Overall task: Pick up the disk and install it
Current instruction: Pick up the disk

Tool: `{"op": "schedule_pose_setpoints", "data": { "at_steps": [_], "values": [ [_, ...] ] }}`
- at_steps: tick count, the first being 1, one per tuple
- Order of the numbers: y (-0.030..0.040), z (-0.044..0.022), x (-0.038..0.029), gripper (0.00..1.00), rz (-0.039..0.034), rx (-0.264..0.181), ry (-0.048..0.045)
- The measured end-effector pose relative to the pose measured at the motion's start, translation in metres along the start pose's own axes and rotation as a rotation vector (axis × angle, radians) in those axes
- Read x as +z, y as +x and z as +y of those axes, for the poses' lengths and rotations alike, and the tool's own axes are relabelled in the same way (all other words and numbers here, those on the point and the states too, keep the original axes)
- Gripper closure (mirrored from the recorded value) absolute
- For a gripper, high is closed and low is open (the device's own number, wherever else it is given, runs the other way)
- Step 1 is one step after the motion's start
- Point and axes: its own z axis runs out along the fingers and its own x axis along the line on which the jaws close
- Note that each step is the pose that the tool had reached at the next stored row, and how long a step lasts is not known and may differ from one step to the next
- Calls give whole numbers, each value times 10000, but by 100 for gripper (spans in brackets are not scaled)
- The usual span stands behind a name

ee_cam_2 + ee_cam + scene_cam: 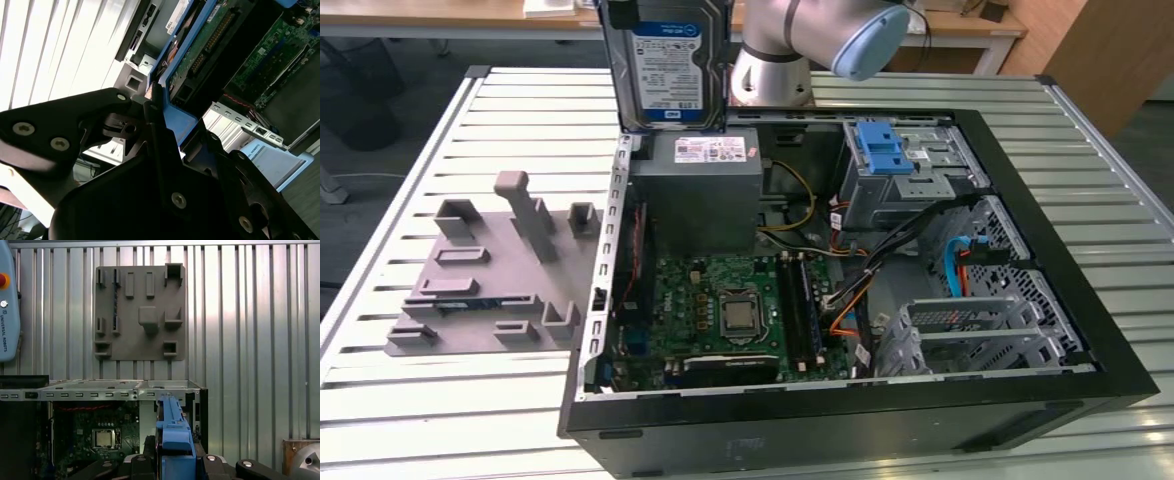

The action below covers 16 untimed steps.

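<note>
Closest in, in both wrist views, the pincer (167, 125) (175, 462) is closed onto the disk's blue carrier frame (175, 432). Its black fingers (155, 150) press the frame from either side. The disk (210, 42) stands straight out from that grip, edge-on. Its green circuit-board face and connector are turned toward the second wrist view.

I judge the picking up done, and the work to stand in the carry between lifting and installing. In the exterior view the disk (664, 62) hangs upright in the air, label outward, with nothing under it touching it. It is over the far edge of the open computer case (854, 420), near the case's far corner on the exterior view's left. The grey power supply box (700, 190) is just below it. The disk sits in no bay yet.

Deeper in the case lie the motherboard (694, 290) and loose cables (854, 290). The drive cage (914, 175) with its blue ribbed latch (883, 148) is at the far corner on the exterior view's right, well apart from the disk. As I judge it, installing calls for a firm hold and the carrier's edges squared to a bay's opening. It also calls for a path clear of the cables and the case walls.

Farthest out, a grey fixture plate (140, 315) lies on the slatted table (250, 315) beside the case.
</note>
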Motion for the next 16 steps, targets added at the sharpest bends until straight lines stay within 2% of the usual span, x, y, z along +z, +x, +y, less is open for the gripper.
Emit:
{"op": "schedule_pose_setpoints", "data": {
  "at_steps": [5,12,16],
  "values": [
    [0,-28,1,64,-1,0,1],
    [-1,-31,0,64,-1,1,1],
    [15,-32,3,64,-2,1,36]
  ]
}}
